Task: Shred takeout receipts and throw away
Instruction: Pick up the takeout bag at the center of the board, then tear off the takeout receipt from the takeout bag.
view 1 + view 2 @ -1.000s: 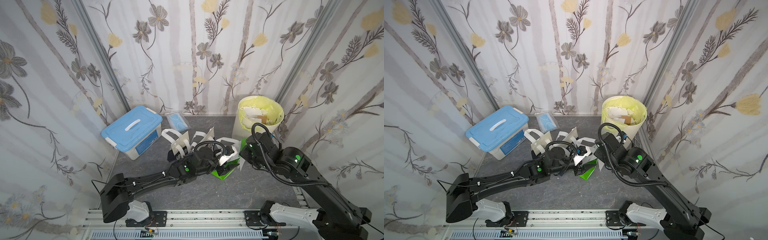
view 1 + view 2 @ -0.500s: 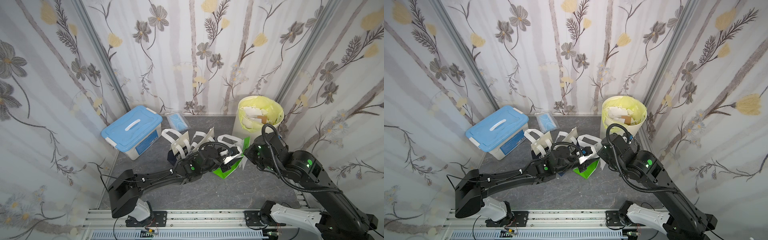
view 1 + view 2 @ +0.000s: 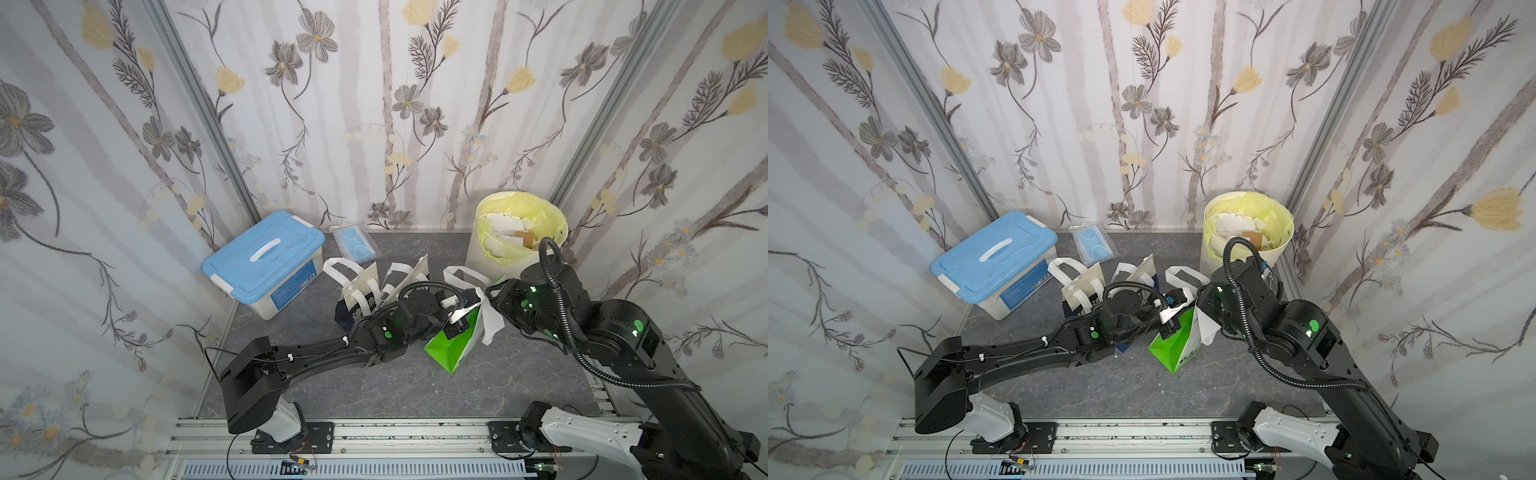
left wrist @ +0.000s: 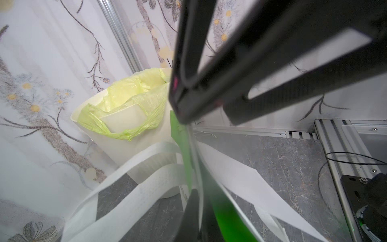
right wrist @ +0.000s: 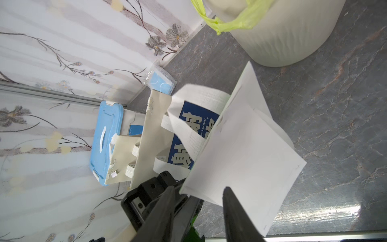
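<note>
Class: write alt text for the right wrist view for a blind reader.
White takeout receipts sit between the open fingers of the right hand, over a grey table. Behind are a dark blue bag with white handles, a storage box and a bin.

In a top view, the grey marbled tabletop (image 3: 415, 395) carries a blue-lidded storage box (image 3: 266, 259) at the back left. A packet of blue face masks (image 3: 355, 245) lies beside it against the wall. At the back right stands a white bin (image 3: 484, 249) with a yellow-green liner, holding torn white paper. Between box and bin stands a dark blue bag (image 3: 347, 318) with white looped handles. Beside it a green-and-white bag (image 3: 451, 351) tilts, its upper rim pinched in the closed left claw (image 3: 459, 322). A white receipt (image 3: 492, 324) hangs at that rim, with the right claw (image 3: 493, 294) just above it. How far apart its jaws stand is unclear here.
</note>
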